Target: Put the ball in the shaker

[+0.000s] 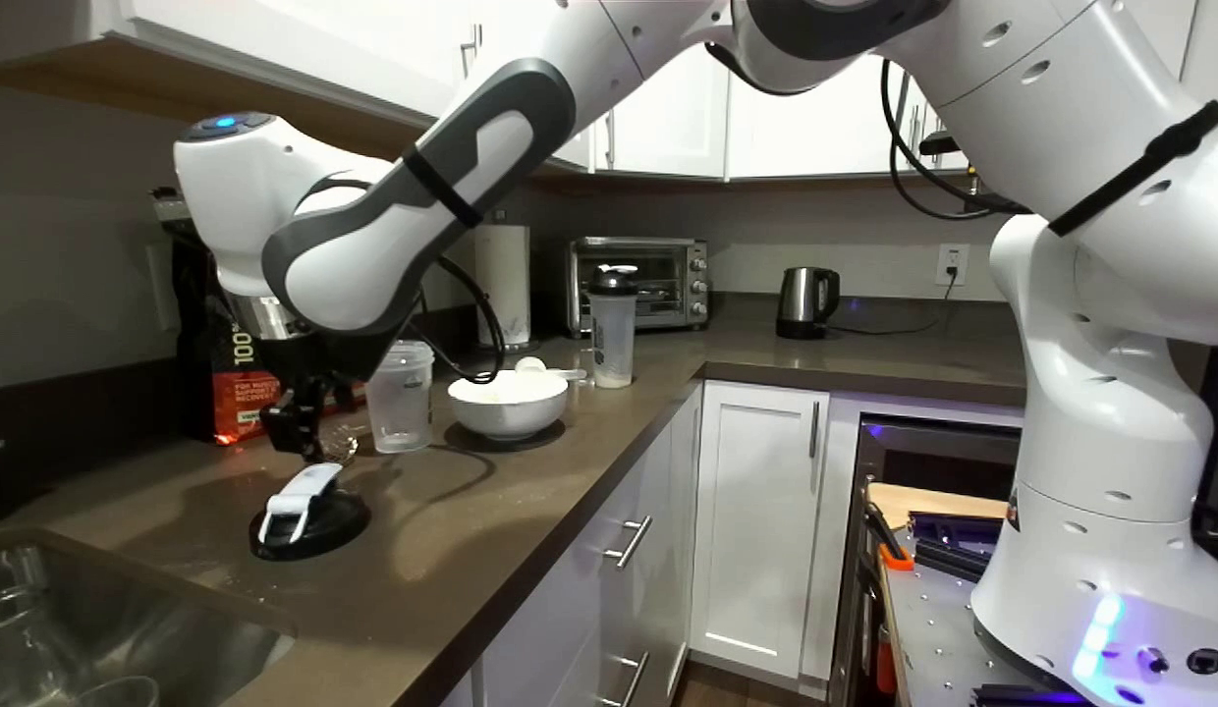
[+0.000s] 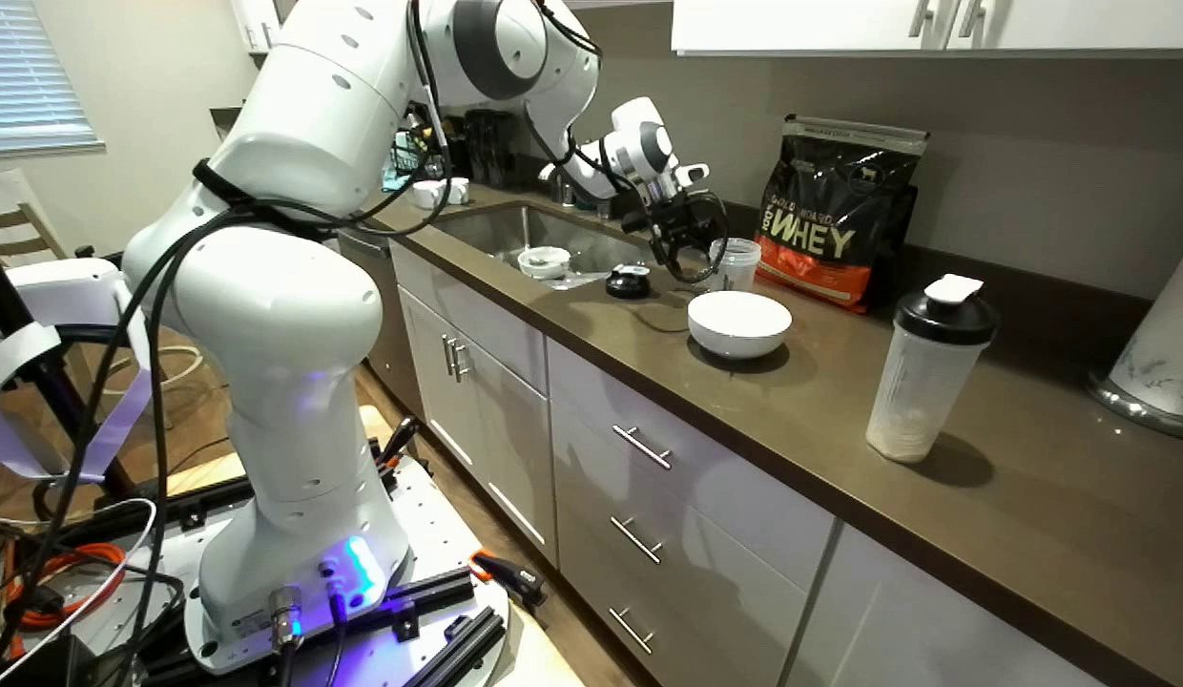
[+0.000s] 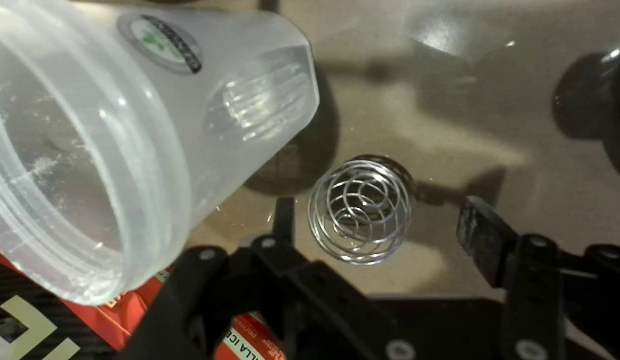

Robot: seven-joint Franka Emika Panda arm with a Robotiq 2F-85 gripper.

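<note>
Hangs over brown countertop [image 1: 442,530] with gripper [image 3: 381,225] spread apart, framing coiled-wire ball [image 3: 360,212] in the wrist view, with translucent shaker tumbler [image 3: 185,117] at the ball's ten o'clock.

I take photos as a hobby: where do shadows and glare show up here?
In the wrist view, glare on the counter, glints on the wire ball, dark shadow beside the cup; in an exterior view, a shadow beside the lidded bottle.

On tabletop [image 2: 1059,515] I count: whey bag [image 2: 835,215], blk./red, qty 1, stdg.; wht. bowl [image 2: 739,336], qty 1; blk.-lidded btl. [image 2: 930,377], qty 1, pale contents [image 2: 902,441] at btm.; ppr.-towel roll [image 1: 503,280], toaster oven [image 1: 663,280], kettle [image 1: 803,299], 1 ea.
</note>
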